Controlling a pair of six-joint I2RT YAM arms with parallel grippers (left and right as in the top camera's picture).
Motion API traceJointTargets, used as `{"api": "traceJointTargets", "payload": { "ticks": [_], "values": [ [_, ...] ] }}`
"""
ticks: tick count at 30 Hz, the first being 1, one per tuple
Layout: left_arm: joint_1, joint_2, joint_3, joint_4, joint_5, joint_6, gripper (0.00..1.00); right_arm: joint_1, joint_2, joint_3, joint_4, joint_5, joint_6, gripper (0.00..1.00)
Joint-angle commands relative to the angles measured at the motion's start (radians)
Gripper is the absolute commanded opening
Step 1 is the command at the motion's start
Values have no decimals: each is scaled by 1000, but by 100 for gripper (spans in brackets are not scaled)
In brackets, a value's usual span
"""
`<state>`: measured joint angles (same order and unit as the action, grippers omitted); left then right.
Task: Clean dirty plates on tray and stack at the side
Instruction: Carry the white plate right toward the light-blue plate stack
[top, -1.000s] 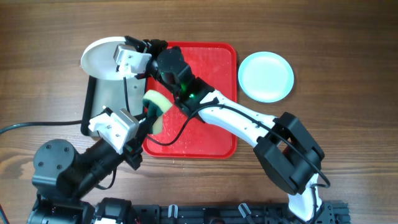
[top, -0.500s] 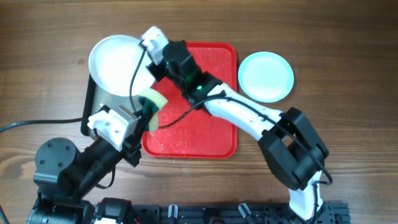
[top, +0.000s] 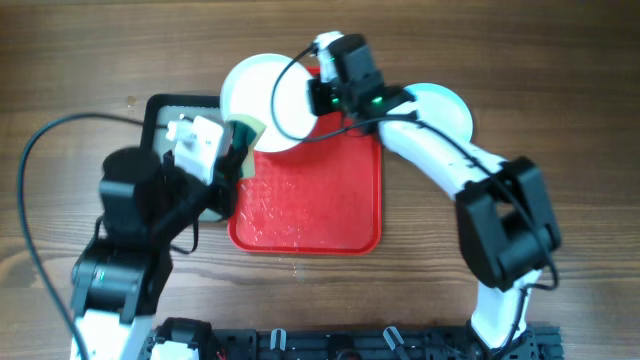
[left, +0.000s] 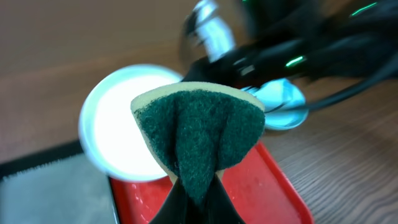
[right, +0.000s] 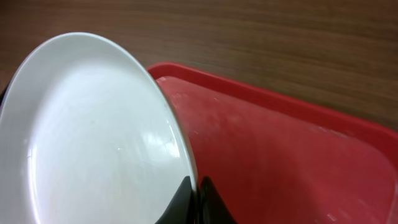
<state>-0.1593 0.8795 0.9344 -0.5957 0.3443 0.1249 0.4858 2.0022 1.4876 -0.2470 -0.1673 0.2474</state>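
Red plastic rectangular tray (top: 310, 205) with a raised rim lies mid-table. Our right gripper (right: 194, 190) pinches the rim of a round, smooth white plate (top: 258, 100), holding it over the tray's eleven o'clock corner. Our left gripper (left: 196, 196) is clamped on a yellow sponge with a dark green scouring face (top: 246, 138), just beside the plate's seven o'clock edge. We see a round light blue plate (top: 452, 105) on the wood at the tray's two o'clock.
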Motion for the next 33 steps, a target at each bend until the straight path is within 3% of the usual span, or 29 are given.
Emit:
{"api": "traceJointTargets", "payload": {
  "ticks": [1,8,14,23,26,33],
  "values": [
    [7,101,-1,21,-40,-37,4,-84,-90,18,-71,-153,62,4],
    [7,275,-1,39,-101,-74,4,-266,-94,18,-184,-515,143,4],
    [7,384,-1,39,-103,-129,4,-418,-94,18,-309,-542,111,4],
    [7,511,-1,107,-212,-195,4,-551,-94,18,-526,-285,-20,5],
    [7,534,-1,127,-211,-215,4,-562,-94,18,-586,-185,-50,11],
    [4,594,-1,125,-94,-246,4,-562,-92,-9,-626,-5,-64,16]
  ]
}}
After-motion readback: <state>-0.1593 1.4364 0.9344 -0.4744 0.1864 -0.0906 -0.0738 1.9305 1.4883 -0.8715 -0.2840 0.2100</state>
